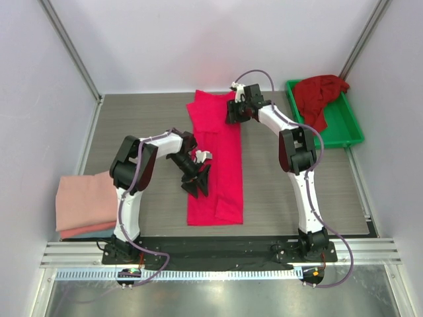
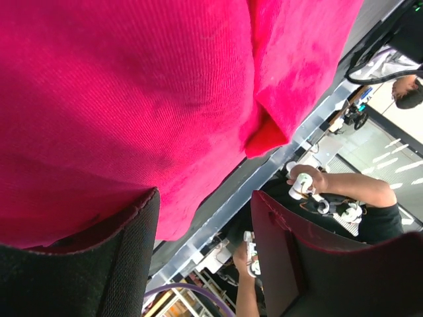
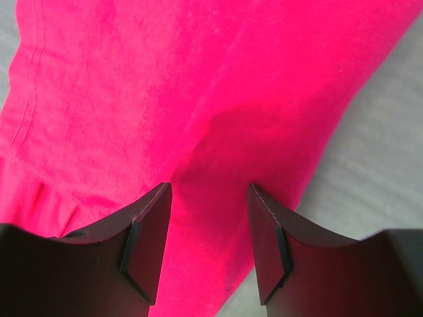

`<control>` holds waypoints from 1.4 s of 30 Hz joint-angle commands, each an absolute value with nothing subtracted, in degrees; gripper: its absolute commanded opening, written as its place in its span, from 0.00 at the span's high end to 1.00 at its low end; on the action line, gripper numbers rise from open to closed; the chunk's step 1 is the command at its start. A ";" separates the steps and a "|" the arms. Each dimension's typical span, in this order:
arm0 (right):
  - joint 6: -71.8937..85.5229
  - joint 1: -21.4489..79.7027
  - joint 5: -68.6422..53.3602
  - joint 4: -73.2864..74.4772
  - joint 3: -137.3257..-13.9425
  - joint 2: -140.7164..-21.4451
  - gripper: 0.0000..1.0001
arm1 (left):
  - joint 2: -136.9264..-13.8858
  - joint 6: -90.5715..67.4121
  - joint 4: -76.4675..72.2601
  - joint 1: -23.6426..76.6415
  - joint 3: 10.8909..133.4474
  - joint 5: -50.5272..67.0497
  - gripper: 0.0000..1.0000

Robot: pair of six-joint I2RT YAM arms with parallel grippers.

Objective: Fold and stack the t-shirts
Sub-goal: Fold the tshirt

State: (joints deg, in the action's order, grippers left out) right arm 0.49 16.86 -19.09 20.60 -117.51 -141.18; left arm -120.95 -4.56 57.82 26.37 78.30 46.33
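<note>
My grey surface (image 1: pixel 132 125) carries a pinkish-red shirt (image 1: pixel 221 165) lengthwise in the middle, folded salmon shirts (image 1: pixel 82 198) at the near left, and a green tray (image 1: pixel 345 125) far right.

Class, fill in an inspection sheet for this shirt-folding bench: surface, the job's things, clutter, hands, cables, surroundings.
Surface: grey wood-grain table.
Job's things: bright pink-red t-shirt laid as a long strip at the centre; crimson t-shirt crumpled in the tray; folded salmon-pink stack at the near left.
Clutter: green tray at the far right; nothing else seen.
Hands: left hand open at the strip's left edge; right hand open over its far end; neither holds cloth.
Cables: purple cable runs along each arm.
Surroundings: pale walls, metal frame posts; a person beyond the table edge.
</note>
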 commanded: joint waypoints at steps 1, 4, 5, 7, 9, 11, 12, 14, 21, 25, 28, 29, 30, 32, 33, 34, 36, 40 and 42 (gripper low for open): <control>-1.76 17.31 -14.95 20.04 -121.72 -145.45 0.44 | -122.43 -4.75 58.18 26.10 81.21 46.67 0.41; -2.63 17.31 -14.68 19.51 -123.57 -146.51 0.44 | -121.21 -5.45 57.13 26.10 82.44 45.79 0.42; -2.72 17.23 -14.59 19.42 -123.92 -146.51 0.44 | -120.33 -5.97 57.04 26.10 82.96 45.62 0.42; -2.55 17.23 -14.59 19.51 -124.10 -144.24 0.44 | -118.23 -5.72 58.44 26.10 86.21 44.22 0.42; -2.81 17.31 -15.20 19.16 -122.79 -138.91 0.43 | -113.05 -3.97 61.41 26.02 90.41 41.07 0.38; -2.20 17.31 -14.42 18.99 -119.82 -134.41 0.42 | -107.09 -3.87 63.27 25.14 92.54 38.33 0.00; -1.85 17.31 -13.81 18.55 -118.49 -129.08 0.42 | -104.79 -4.74 63.02 24.70 92.55 37.54 0.00; -0.45 17.31 -13.88 18.46 -113.33 -123.78 0.41 | -99.96 -8.76 62.58 22.69 92.20 36.39 0.00; 11.94 16.44 -23.27 19.68 -90.38 -103.20 0.39 | -94.40 -36.43 46.95 8.10 80.53 47.97 0.00; 17.66 16.26 -31.97 20.56 -77.46 -95.81 0.40 | -91.59 -40.94 44.66 5.63 74.73 48.33 0.05; 22.66 15.91 -35.68 21.01 -67.18 -90.11 0.40 | -87.03 -43.33 44.38 5.54 67.43 48.17 0.16; 24.59 15.91 -37.68 20.83 -61.75 -88.70 0.40 | -85.88 -42.55 46.21 5.54 63.32 46.68 0.21; 26.35 16.00 -38.40 20.13 -58.92 -85.64 0.40 | -84.74 -42.02 47.54 5.62 61.63 45.02 0.29; 30.75 16.00 -39.63 19.86 -51.29 -82.89 0.40 | -81.40 -41.57 47.91 5.45 56.80 43.16 0.40; 31.11 16.17 -40.16 20.30 -49.07 -80.36 0.40 | -80.43 -41.57 47.03 5.10 51.38 43.85 0.41; 31.64 16.35 -39.99 20.91 -47.22 -79.55 0.41 | -79.55 -41.57 45.89 4.49 49.07 44.47 0.37; 31.99 16.44 -39.82 22.32 -42.20 -76.83 0.41 | -77.26 -40.96 41.94 2.47 43.19 49.27 0.10; 32.34 16.52 -39.55 24.17 -35.26 -73.92 0.42 | -75.06 -41.04 39.03 2.37 39.73 49.75 0.00; 33.22 16.44 -38.07 23.65 -31.83 -73.13 0.42 | -74.44 -41.57 39.02 2.37 38.24 47.48 0.00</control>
State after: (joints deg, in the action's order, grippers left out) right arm 30.61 16.29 -37.78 23.73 -34.76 -74.94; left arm -76.79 -40.42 42.72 2.61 39.00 46.37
